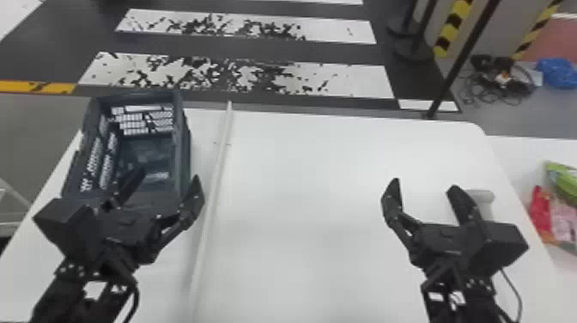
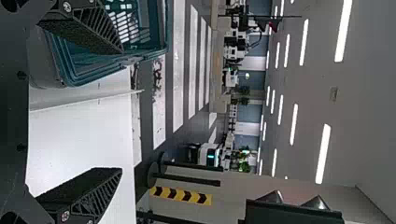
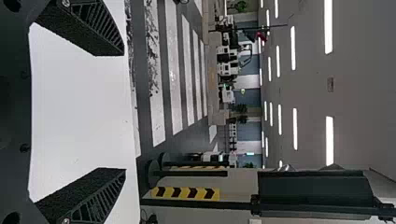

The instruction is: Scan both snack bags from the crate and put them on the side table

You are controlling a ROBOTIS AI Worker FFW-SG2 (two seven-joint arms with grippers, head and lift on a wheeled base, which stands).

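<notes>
In the head view my left gripper (image 1: pixel 165 182) stands open over the near end of the dark crate (image 1: pixel 185 141), with nothing between its fingers. My right gripper (image 1: pixel 423 184) is open above the right part of the white table. Two snack bags, a green one (image 1: pixel 566 178) and a red and pink one (image 1: pixel 554 214), lie on the side table (image 1: pixel 511 148) at the far right. The left wrist view has the left gripper (image 2: pixel 119 109) open beside the crate (image 2: pixel 112 65). In the right wrist view the right gripper (image 3: pixel 125 112) is open and holds nothing.
A pale raised strip (image 1: pixel 221 146) runs along the white table (image 1: pixel 309 206) just right of the crate. A light cylindrical object (image 1: pixel 484 197) stands behind the right gripper. Black posts and cables (image 1: pixel 502 77) are on the floor beyond.
</notes>
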